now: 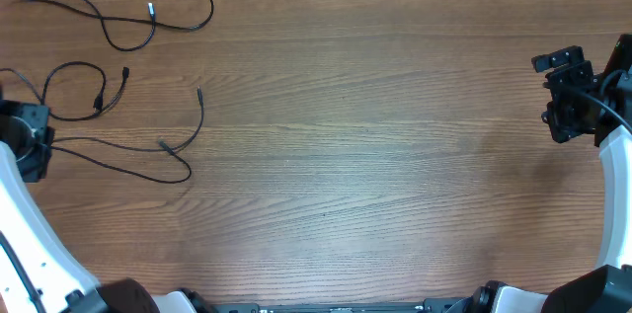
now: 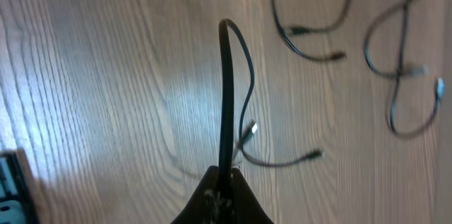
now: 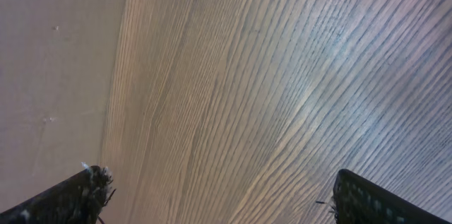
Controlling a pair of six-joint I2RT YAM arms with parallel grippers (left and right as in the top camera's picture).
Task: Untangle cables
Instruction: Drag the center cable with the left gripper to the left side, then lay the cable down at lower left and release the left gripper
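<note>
Three thin black cables lie apart at the table's left. One with silver tips curls at the far left corner. A second forms a loop below it. The third runs in long strands to my left gripper. In the left wrist view my left gripper is shut on this cable, which rises in a narrow loop from the jaws. The other two cables lie beyond it. My right gripper is at the far right, open and empty, over bare wood.
The wooden table fills the view. A pale strip runs along its edge in the right wrist view. The arm bases stand at the near edge.
</note>
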